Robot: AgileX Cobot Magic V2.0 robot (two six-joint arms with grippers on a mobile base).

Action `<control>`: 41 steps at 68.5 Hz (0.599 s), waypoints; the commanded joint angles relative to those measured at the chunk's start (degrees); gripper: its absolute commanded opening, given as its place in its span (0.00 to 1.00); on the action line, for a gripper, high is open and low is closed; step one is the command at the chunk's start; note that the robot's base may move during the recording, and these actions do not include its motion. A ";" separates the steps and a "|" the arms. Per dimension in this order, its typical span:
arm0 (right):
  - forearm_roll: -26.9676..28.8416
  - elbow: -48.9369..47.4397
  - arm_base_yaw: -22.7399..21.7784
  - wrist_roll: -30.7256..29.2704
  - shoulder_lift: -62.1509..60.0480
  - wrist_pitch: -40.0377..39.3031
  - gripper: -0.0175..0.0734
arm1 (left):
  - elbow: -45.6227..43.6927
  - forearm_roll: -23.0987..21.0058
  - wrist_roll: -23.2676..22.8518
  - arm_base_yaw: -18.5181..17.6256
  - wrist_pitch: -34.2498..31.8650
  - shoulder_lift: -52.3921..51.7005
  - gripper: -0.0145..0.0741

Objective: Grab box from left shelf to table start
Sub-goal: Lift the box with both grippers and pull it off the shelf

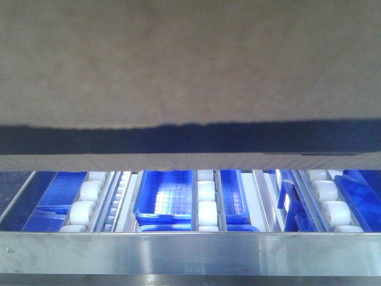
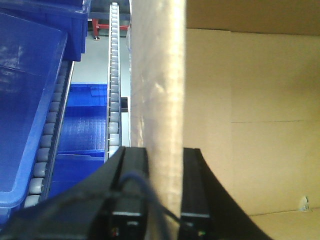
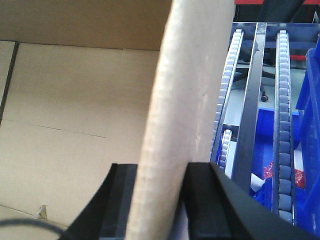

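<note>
The brown cardboard box (image 1: 190, 65) fills the upper half of the front view, held up close to the camera, with a dark band across its lower part. My left gripper (image 2: 165, 156) is shut on the box's left wall (image 2: 159, 90), one finger outside and one inside. My right gripper (image 3: 161, 172) is shut on the box's right wall (image 3: 187, 100) in the same way. The box's bare inside shows in both wrist views. The shelf's silver front rail (image 1: 190, 249) runs below the box. The table is out of view.
Behind the rail, white roller tracks (image 1: 205, 205) slope back between blue plastic bins (image 1: 166, 199). More blue bins (image 2: 30, 100) and a roller track (image 2: 114, 75) lie left of the box. Roller tracks (image 3: 284, 100) and a dark frame bar (image 3: 252, 100) lie to its right.
</note>
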 commanded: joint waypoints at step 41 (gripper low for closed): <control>-2.44 -1.64 -0.17 -0.94 0.96 -8.56 0.26 | -1.72 0.36 -0.67 -0.24 -10.19 0.85 0.06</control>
